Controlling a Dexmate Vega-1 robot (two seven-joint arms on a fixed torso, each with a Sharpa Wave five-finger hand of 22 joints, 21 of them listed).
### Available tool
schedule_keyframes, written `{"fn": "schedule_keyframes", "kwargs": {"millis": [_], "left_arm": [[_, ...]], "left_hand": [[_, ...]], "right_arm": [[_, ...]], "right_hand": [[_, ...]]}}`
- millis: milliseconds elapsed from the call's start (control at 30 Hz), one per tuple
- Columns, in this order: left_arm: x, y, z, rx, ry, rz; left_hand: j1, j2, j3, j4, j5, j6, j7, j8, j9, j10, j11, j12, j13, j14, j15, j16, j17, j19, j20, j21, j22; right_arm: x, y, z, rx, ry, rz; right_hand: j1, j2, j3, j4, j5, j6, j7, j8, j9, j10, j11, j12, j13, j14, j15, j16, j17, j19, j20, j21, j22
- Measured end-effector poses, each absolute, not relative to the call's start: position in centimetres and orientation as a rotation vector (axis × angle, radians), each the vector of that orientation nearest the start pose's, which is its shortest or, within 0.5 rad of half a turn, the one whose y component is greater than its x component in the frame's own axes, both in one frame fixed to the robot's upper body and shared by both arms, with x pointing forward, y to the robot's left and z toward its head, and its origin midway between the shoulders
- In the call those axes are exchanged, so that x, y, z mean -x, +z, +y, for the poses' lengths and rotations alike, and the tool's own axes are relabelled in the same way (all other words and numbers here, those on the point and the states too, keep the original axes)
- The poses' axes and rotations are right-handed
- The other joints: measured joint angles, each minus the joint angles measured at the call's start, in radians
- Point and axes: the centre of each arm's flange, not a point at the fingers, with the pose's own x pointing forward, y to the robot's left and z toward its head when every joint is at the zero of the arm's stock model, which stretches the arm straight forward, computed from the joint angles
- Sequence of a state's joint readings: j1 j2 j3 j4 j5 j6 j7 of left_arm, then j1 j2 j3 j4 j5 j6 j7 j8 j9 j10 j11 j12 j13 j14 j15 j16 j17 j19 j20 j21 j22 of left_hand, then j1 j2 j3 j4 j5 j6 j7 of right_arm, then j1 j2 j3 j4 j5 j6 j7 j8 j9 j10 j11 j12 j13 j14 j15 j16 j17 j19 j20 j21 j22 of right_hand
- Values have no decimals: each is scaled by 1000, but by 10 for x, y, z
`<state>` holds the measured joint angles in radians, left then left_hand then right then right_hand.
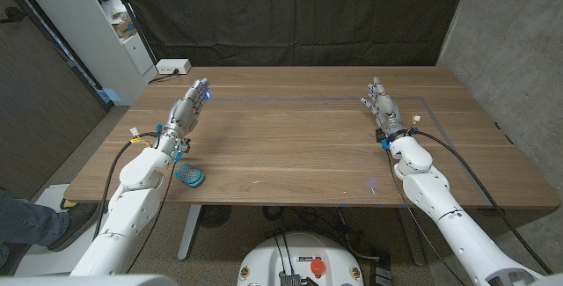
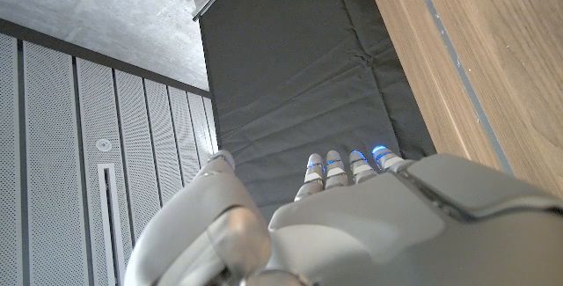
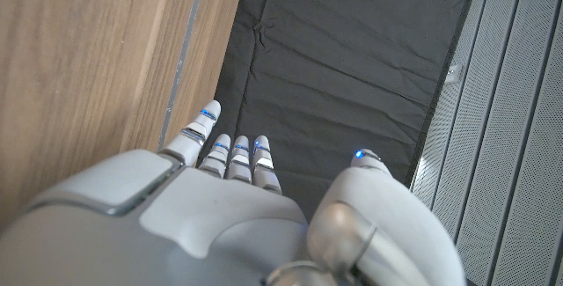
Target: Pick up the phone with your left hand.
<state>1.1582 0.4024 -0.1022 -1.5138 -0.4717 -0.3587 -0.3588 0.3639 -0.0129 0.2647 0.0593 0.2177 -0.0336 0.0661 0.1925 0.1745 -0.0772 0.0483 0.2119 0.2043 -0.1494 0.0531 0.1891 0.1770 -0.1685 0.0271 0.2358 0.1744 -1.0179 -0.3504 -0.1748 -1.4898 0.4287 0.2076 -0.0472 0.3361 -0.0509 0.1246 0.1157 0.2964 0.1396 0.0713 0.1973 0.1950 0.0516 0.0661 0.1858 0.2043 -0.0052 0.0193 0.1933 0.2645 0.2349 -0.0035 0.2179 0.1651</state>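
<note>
My left hand (image 1: pixel 188 110) stands over the left part of the wooden table (image 1: pixel 290 154), fingers stretched out together toward the far edge, holding nothing. In the left wrist view the palm side of the left hand (image 2: pixel 369 224) shows with its fingertips (image 2: pixel 339 165) straight and free against the black curtain. My right hand (image 1: pixel 383 107) mirrors it on the right side of the table, fingers extended and empty. The right hand (image 3: pixel 202 216) looks the same in its own wrist view. A small teal object (image 1: pixel 189 176) lies on the table beside my left wrist; I cannot tell what it is.
A white power strip (image 1: pixel 171 67) sits at the table's far left corner. A white shelf unit (image 1: pixel 110 22) stands beyond the left edge. A black curtain (image 1: pixel 290 13) hangs behind the table. A person's leg and shoe (image 1: pixel 35 223) show at the lower left.
</note>
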Motion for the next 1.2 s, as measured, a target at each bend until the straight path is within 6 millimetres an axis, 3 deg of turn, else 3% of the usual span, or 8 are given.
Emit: {"fn": "schedule_keyframes", "kwargs": {"millis": [1200], "left_arm": [[-530,-76,397,-72,-180,-787]], "left_hand": [[-4,4,-4,-4,-7,22,-3,4,0,18,3,7,-5,12,-2,0,0,-5,5,-10,5]], "right_arm": [[-625,-40,-280,-61,105,-614]], "right_hand": [[0,0,0,0,5,0,0,0,0,0,0,0,-4,0,0,0,-9,0,0,-11,0]]}}
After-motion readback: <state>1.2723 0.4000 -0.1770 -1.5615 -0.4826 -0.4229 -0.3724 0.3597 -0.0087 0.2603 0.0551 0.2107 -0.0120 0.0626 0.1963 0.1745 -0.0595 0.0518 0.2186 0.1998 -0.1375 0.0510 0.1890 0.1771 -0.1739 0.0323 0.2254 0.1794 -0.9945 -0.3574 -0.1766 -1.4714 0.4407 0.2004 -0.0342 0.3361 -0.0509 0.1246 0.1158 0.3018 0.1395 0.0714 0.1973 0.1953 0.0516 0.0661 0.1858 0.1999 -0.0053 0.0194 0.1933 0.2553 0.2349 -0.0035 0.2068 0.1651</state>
